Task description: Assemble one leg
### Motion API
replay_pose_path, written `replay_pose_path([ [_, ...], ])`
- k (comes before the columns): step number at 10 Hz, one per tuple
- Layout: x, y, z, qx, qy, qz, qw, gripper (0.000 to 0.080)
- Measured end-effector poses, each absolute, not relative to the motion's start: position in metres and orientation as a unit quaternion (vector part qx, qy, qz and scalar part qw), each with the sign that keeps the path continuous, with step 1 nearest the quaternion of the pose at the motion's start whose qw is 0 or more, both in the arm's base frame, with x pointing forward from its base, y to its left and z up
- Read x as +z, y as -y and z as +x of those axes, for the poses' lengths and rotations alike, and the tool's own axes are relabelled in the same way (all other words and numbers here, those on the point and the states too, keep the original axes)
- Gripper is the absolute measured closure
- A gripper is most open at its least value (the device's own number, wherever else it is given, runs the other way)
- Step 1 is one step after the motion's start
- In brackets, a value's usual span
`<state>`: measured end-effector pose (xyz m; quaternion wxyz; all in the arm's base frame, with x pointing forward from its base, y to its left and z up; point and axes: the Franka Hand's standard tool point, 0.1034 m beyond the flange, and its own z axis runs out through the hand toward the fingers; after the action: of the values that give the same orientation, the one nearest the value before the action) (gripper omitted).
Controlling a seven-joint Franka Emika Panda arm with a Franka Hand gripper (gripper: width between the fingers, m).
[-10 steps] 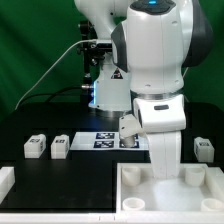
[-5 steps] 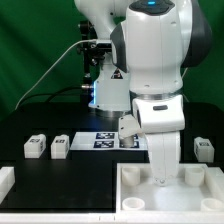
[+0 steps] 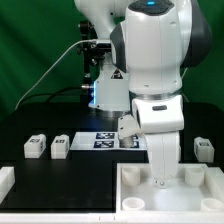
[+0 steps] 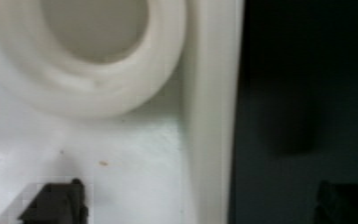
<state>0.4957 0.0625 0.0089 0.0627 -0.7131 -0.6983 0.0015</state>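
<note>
Three small white legs show in the exterior view: two at the left (image 3: 36,146) (image 3: 60,146) and one at the right (image 3: 204,149), all lying on the black table, apart from the gripper. My gripper (image 3: 160,180) reaches down into the far side of the large white tray-like part (image 3: 135,200). In the wrist view the two dark fingertips (image 4: 55,200) stand wide apart, open and empty. Between them lie the tray's floor and its raised rim (image 4: 208,120), with a round socket (image 4: 87,45) just ahead.
The marker board (image 3: 100,139) lies behind the tray, between the legs. A white corner piece (image 3: 5,180) sits at the exterior view's left edge. The arm's bulk hides the table behind it. Black table (image 4: 309,100) lies beyond the rim.
</note>
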Motion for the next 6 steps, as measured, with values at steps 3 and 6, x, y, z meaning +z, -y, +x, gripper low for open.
replay_pose_path([
  [3, 0.011, -0.062, 0.496, 0.003, 0.685, -0.726, 0.063, 0.0150],
  [6, 0.048, -0.077, 0.478, 0.011, 0.574, -0.817, 0.050, 0.0150],
])
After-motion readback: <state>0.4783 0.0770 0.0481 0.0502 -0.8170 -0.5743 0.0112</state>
